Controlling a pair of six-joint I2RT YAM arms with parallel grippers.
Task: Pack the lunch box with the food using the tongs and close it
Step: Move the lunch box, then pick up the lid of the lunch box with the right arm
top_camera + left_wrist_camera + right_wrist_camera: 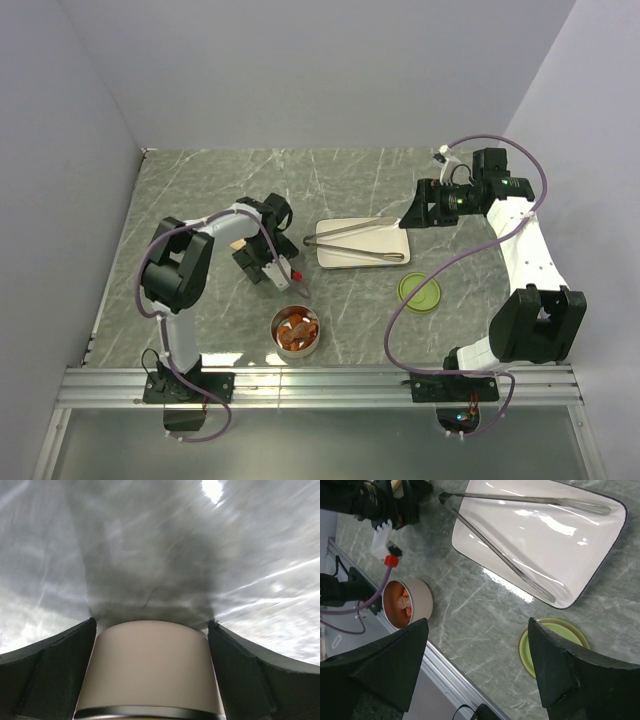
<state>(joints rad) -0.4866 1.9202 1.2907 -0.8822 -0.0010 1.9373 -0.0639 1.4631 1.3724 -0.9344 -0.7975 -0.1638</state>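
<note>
We find the tongs (520,499) lying on a white plate (545,545), not picked up. The plate sits between the two grippers. The tongs' two free ends point toward the right gripper (477,630) and lie well below and ahead of its fingertips. Their joined end overhangs the plate edge on the side facing the left gripper (151,630).

The right gripper hangs over the other end of the plate with its jaws spread wide and nothing between them. It touches neither the tongs nor the plate.

The food (296,330), seen as orange-red chunks, lies inside the round lunch box (422,597). The box stands open on the table (200,190), near the left gripper on the side toward the arm bases and well apart from the right gripper. We cannot count the pieces.

The left gripper's jaws are at full spread around a tan round container. The container fills the gap, with a finger against each side. The table beyond it is blurred in the wrist view, and we cannot tell how high the container is.

A green lid (420,292) lies flat on the table on the near side of the right gripper. It sits beside the plate, and one of the right gripper's fingers partly hides it.
</note>
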